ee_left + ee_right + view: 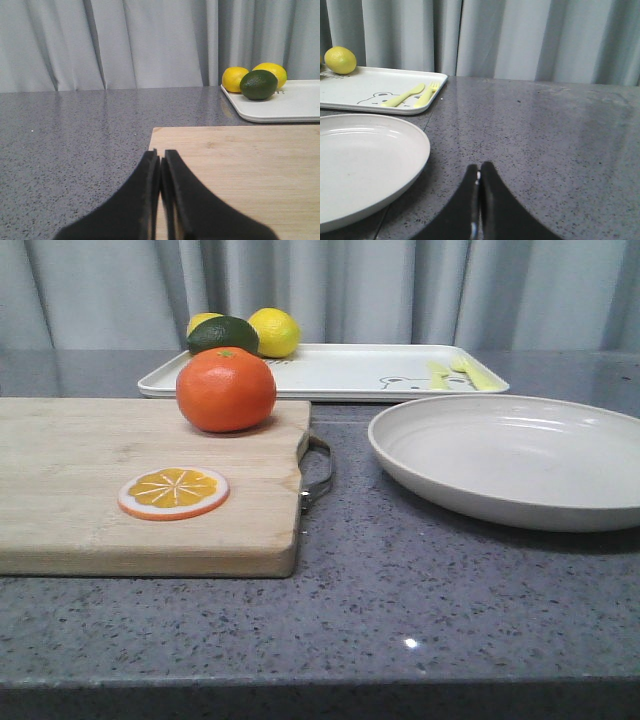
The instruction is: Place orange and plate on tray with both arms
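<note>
1. Two lemons [272, 331] and a dark green lime [222, 334] sit together at the far left end of the tray [340, 370], which lies along the far side of the grey table [400, 620], in front of a pale curtain [400, 285].
2. On the right part of the tray, only its printed bear drawing [402, 383] and pale yellow cutlery print [462, 372] show; no object rests there.
3. The orange [226, 389] stands on the far right corner of the wooden cutting board [90, 490], just in front of the tray's near edge and not on it.
4. A flat orange slice [173, 492] lies nearer on the same board, apart from the whole fruit.
5. The plate [510, 455] rests on the table to the right of the board, near the tray's right end but separate from it. It holds nothing.
6. A metal handle [318, 472] sticks out from the board's right edge, toward the plate.
7. The left gripper [161, 160] has its black fingers pressed together with nothing between them, over the board's left edge.
8. The right gripper [478, 175] is likewise closed tight on nothing, over bare table just right of the plate.
</note>
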